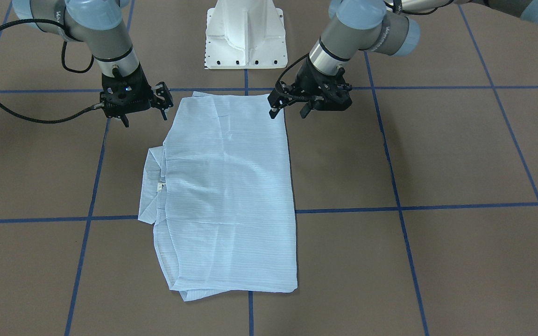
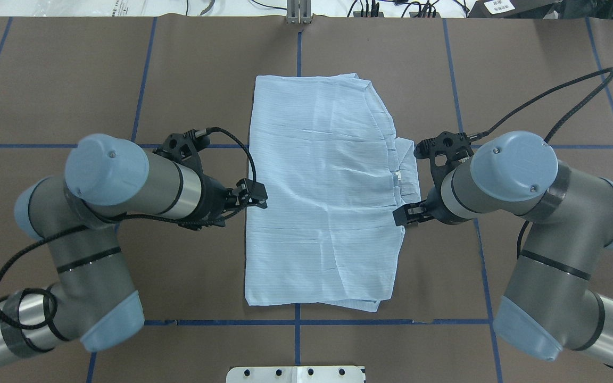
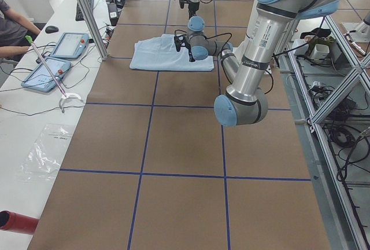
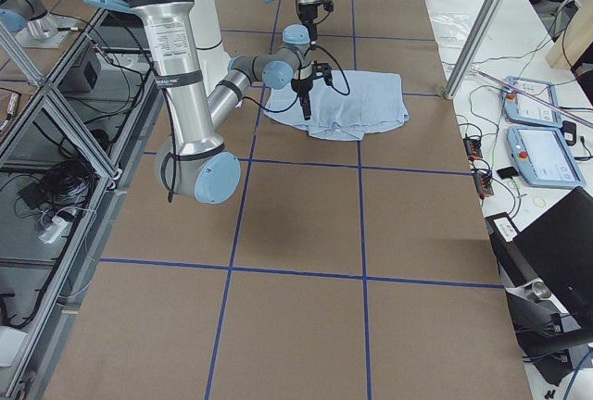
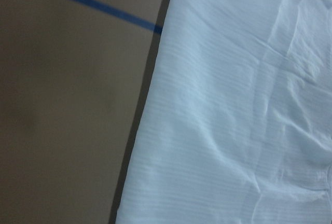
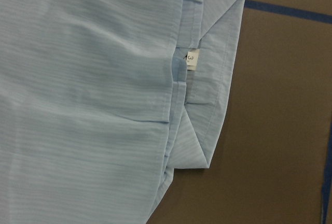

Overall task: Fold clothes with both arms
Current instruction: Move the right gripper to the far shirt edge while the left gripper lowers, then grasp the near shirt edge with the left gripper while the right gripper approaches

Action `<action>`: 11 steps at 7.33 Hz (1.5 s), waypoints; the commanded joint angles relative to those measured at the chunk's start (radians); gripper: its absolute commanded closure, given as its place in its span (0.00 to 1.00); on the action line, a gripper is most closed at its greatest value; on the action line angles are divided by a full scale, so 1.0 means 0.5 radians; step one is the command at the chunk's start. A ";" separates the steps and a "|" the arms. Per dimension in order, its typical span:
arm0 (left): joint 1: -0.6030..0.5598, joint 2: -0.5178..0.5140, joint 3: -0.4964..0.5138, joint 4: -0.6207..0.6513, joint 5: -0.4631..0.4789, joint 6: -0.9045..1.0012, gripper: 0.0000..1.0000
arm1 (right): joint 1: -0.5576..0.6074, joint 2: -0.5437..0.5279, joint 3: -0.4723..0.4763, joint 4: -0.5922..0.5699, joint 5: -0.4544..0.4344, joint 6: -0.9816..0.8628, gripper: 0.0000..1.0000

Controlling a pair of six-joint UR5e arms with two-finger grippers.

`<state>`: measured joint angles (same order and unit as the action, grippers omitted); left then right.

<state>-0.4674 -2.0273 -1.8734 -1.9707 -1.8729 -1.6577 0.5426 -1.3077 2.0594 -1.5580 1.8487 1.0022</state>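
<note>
Right wrist-mounted view alone reads 3 on shirt (image 6: 93, 105) neck label (image 6: 191, 59), front-facing view, both jaws wide, gripping nothing

The brown table (image 1: 460, 149) carries a grid of blue tape lines (image 1: 437, 206). A white pedestal base (image 1: 245, 37) stands at the middle of one long edge. Along the opposite edge runs a white bench (image 3: 17, 128). On the bench lie a teach pendant (image 3: 72, 45), a second pendant (image 3: 45, 73), a mouse (image 3: 52, 29), a clear plastic bag (image 3: 46, 153) and a red cylinder (image 3: 16, 222).
</note>
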 commanded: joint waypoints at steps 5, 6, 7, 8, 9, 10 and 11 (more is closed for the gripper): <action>0.392 0.036 0.102 0.048 0.254 -0.124 0.02 | -0.140 -0.118 0.087 0.223 0.012 0.379 0.00; 0.395 0.033 0.114 0.051 0.254 -0.124 0.07 | -0.137 -0.115 0.090 0.223 0.009 0.379 0.00; 0.395 0.032 0.120 0.054 0.254 -0.124 0.13 | -0.137 -0.112 0.090 0.223 0.009 0.379 0.00; 0.395 0.032 0.139 0.054 0.251 -0.124 0.18 | -0.137 -0.106 0.090 0.223 0.006 0.379 0.00; 0.407 0.029 0.151 0.054 0.251 -0.124 0.18 | -0.137 -0.100 0.087 0.223 0.009 0.379 0.00; 0.407 0.032 0.151 0.054 0.251 -0.124 0.18 | -0.137 -0.100 0.087 0.223 0.009 0.379 0.00; 0.407 0.029 0.151 0.054 0.251 -0.124 0.18 | -0.137 -0.097 0.087 0.223 0.009 0.379 0.00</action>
<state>-0.2647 -2.0117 -1.7990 -1.9436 -1.7471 -1.7196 0.4740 -1.3578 2.1033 -1.4466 1.8529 1.1919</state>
